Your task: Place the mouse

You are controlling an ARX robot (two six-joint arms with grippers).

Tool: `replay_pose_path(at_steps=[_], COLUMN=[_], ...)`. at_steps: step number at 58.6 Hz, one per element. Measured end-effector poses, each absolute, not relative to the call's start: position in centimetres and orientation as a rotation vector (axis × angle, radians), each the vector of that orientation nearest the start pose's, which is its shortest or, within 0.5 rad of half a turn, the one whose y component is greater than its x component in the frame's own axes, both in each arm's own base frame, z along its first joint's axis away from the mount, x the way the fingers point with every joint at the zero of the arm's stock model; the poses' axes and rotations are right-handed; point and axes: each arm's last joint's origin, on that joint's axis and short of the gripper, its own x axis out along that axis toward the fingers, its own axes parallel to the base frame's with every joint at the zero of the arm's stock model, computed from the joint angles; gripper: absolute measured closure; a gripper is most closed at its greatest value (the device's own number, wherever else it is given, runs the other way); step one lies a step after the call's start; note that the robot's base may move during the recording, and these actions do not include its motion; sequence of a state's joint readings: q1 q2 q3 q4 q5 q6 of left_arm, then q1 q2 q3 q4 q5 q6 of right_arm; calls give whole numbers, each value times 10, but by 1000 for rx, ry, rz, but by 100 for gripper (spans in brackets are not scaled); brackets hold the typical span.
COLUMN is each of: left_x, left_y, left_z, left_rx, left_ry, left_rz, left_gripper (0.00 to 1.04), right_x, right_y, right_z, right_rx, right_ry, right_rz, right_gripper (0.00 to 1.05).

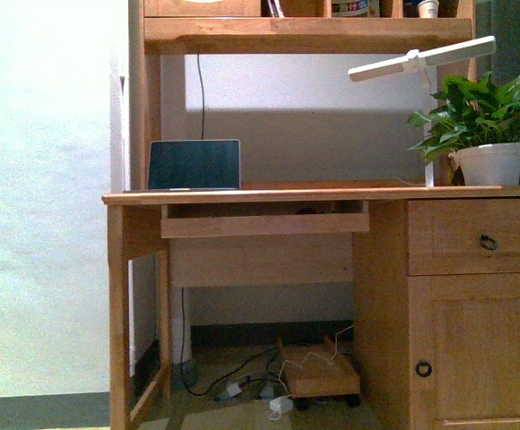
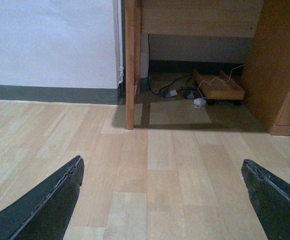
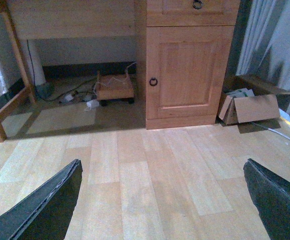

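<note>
Starting at the left of the bench [image 1: 332, 192]: the laptop [image 1: 194, 165] stands open near the back edge. That leaves bare wood to its right, which looks to me like the sensible home for a mouse. Below the top, a pull-out shelf [image 1: 264, 224] hangs a little forward. In the shadowed gap above it sits a small dark lump [image 1: 307, 211] that might be the mouse, but it is too small and dim to call, and nowhere else can I pick it out. Moving right, the white lamp [image 1: 421, 59] stretches its arm out over the working area to light it. The potted plant [image 1: 480, 112] is tucked on the far right end above the drawer [image 1: 475, 236], out of harm's way. Now the arms, neither of which shows from the front. The left tool [image 2: 161, 161] is down low over the floor [image 2: 135, 200], looking towards the bench leg. Its two dark fingers are spread wide to the corners of its own view, with only floorboards between them and nothing held or touched. The right tool [image 3: 161, 162] is much the same, gaping wide and empty, facing the cupboard door [image 3: 185, 70] with a cardboard box [image 3: 250, 107] off to one side. Both look parked, I'd say, with the reach up to the bench not yet begun.
</note>
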State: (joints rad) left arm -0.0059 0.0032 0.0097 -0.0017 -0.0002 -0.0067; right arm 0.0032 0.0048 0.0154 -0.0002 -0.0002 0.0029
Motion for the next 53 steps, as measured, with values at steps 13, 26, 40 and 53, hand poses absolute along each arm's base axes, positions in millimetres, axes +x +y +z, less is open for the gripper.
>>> replay_pose_path(at_steps=[13,26,40,53], left_x=[97,97,97,97], left_y=[-1,-1,-1,-1], left_z=[166,166,166,166], left_rx=[-7,-7,-7,-7], left_ry=[-5,-4,-5,-5], left_rz=[-6,-6,-6,-6], left_gripper=[8,8,8,8], right_x=[97,97,97,97], right_y=[0,0,0,0], right_z=[168,168,168,168], right_rx=[3,3,3,3], right_ry=[-10,-10,-10,-10], right_rz=[3,3,3,3], right_gripper=[7,7,7,7])
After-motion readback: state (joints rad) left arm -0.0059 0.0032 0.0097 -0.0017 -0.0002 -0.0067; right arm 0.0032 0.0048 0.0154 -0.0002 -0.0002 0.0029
